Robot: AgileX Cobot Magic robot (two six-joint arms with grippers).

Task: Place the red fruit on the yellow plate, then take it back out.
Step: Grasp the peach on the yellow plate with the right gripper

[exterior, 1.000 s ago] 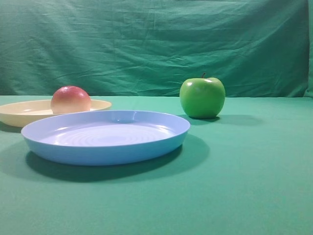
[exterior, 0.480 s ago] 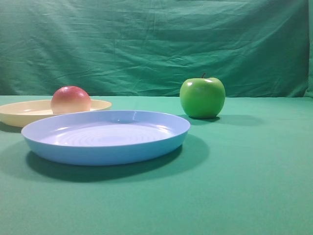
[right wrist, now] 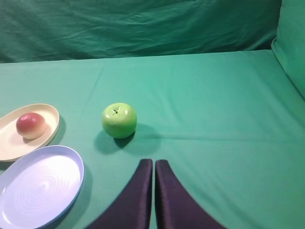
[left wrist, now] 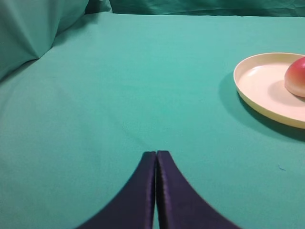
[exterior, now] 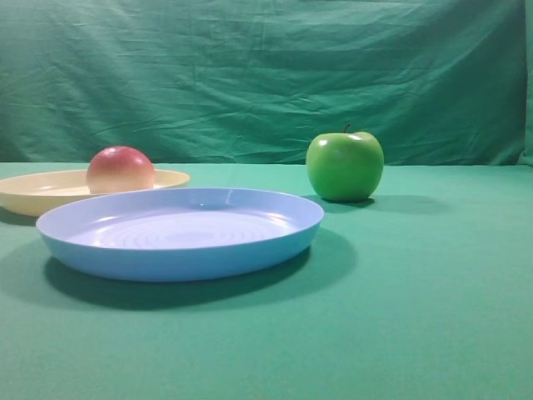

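Exterior high view: two plates and two fruits stand on one green cloth-covered table (exterior: 433, 317). The yellow plate (exterior: 33, 196), at far left and cut by the frame edge, carries the red fruit (exterior: 120, 170), which sits inside its rim toward the right side. The light blue plate (exterior: 179, 233) lies in front of it, nearer the camera, holding nothing; its back rim overlaps the yellow plate in this view. The green apple (exterior: 345, 166), upright with its stem on top, stands on the cloth to the right of both plates and apart from them. No arm shows in this view.

Left wrist view: the left gripper (left wrist: 156, 155) hangs above bare cloth with its two dark fingers pressed together and nothing between them. The yellow plate (left wrist: 259, 90) lies at the right edge with the red fruit (left wrist: 296, 77) on it, partly cut by the frame.

Right wrist view: the right gripper (right wrist: 153, 163) has its fingers closed against each other, gripping nothing. Ahead lie the green apple (right wrist: 119, 120), the yellow plate (right wrist: 47, 125) with the red fruit (right wrist: 30, 125), and the light blue plate (right wrist: 71, 160).

Setting: the same wrinkled green backdrop (exterior: 266, 75) hangs behind the table and along its sides.
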